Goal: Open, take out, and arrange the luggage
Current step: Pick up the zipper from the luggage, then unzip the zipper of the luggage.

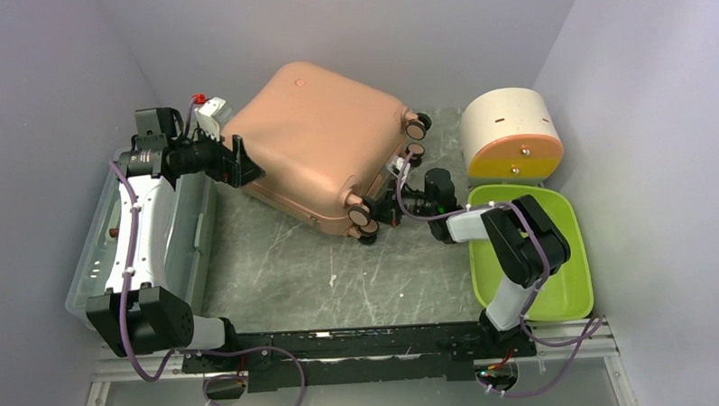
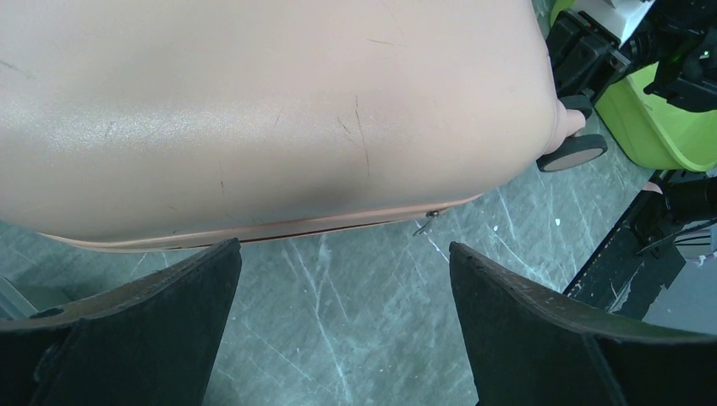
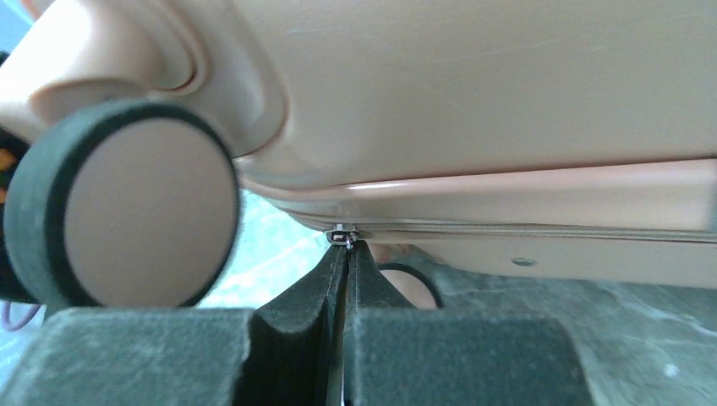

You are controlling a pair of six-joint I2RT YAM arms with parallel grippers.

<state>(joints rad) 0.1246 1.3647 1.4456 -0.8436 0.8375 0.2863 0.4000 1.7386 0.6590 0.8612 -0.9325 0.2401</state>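
Two grippers show on my screens. Far left, a clear plastic bin (image 1: 92, 266) lies under my left arm. The left gripper (image 1: 243, 162) stands wide open, its black fingers (image 2: 127, 338) spread and holding nothing. Just ahead of them lies the large salmon-pink hard-shell luggage (image 1: 322, 141), flat on the grey marbled table (image 1: 277, 269), its seam turned toward that hand. At the luggage's opposite edge, the right gripper (image 3: 345, 254) is pinched closed on the small metal zipper pull (image 3: 342, 238) at the seam. A pink-faced, black-tyred wheel (image 3: 127, 207) sits just left of its fingertips. Under that arm sits a lime-green plastic tray (image 1: 571, 290), and beyond the tray stands a round cream drum with an orange-yellow face (image 1: 511, 134).
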